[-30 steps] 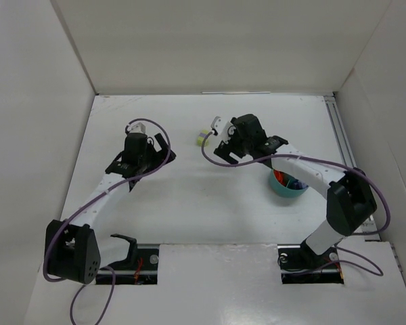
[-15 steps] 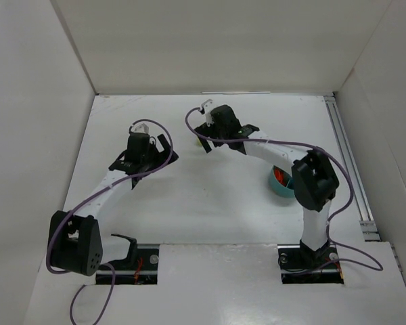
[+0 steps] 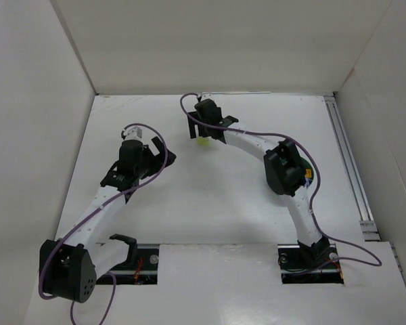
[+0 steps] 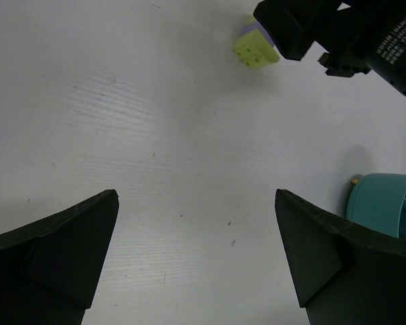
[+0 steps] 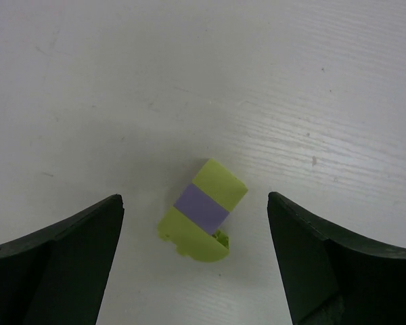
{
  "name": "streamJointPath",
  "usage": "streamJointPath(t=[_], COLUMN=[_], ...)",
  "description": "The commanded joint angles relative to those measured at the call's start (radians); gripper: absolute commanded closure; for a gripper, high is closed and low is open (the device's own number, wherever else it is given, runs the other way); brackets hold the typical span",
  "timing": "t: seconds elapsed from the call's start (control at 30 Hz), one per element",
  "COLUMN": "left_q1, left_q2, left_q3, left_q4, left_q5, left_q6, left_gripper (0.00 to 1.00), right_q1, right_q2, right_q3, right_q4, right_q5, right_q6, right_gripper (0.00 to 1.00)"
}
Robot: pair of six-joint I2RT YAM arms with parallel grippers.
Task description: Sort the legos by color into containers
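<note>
Lego stack (image 5: 203,211) lies between the right tool's (image 5: 193,198) spread jaws, touching neither.

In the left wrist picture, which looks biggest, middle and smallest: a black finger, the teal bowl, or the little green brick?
1. Black finger of the left gripper: looks biggest, but it sits nearest the camera.
2. Teal bowl: only part shows at the edge.
3. Green brick: smallest.
</note>
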Motion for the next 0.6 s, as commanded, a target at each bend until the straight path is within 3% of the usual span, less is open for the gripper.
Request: streamJointPath(t=[0.0,0.33,0.57], left_q1=[0.003,0.003,0.003], left_q2=[-0.034,-0.034,-0.034], left_q3=[-0.028,-0.049,-0.068], left_q4=[0.033,0.065,0.083], left_q5=[0.007,0.044,0.072], left_q6=[-0.014,-0.014,-0.014], left_gripper=[0.0,0.0,0.0], right_q1=[0.012,0.012,0.012], right_q2=[0.065,0.122,0.142], right_q3=[0.129,0.126,0.126], right_q4=[-0.078,-0.102,-0.113], right_q5=[0.064,0.098,0.109], right_q6=[0.058,0.125,0.134], right_gripper=[0.09,0.2,0.4])
